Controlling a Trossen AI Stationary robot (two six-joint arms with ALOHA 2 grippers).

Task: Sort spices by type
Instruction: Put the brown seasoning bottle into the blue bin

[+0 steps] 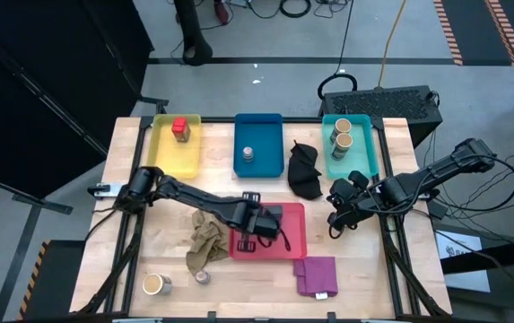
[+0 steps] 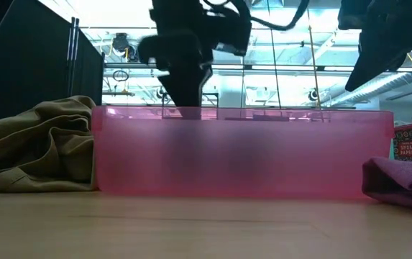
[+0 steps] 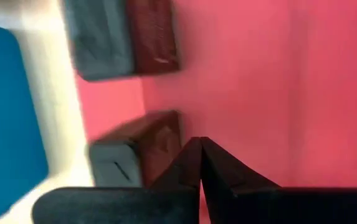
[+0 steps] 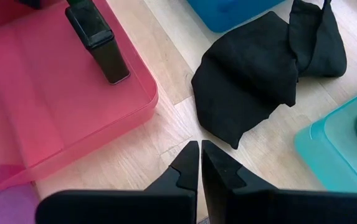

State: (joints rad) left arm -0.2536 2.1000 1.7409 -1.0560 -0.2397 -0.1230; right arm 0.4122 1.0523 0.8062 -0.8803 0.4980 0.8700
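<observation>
Grey tins [image 3: 125, 146] in pink tray [image 1: 294, 235], beside left gripper [image 3: 199, 144]; both jaws together.

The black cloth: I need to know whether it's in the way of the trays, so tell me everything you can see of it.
The black cloth is a soft, matte, dark fabric, crumpled and folded into a loose heap, wider at one end and bunched narrow at the other. It lies flat on the wooden table, in the gap between the blue tray and the teal tray, just beyond the pink tray. Neither gripper touches it; the shut right gripper hovers near its edge.
</observation>
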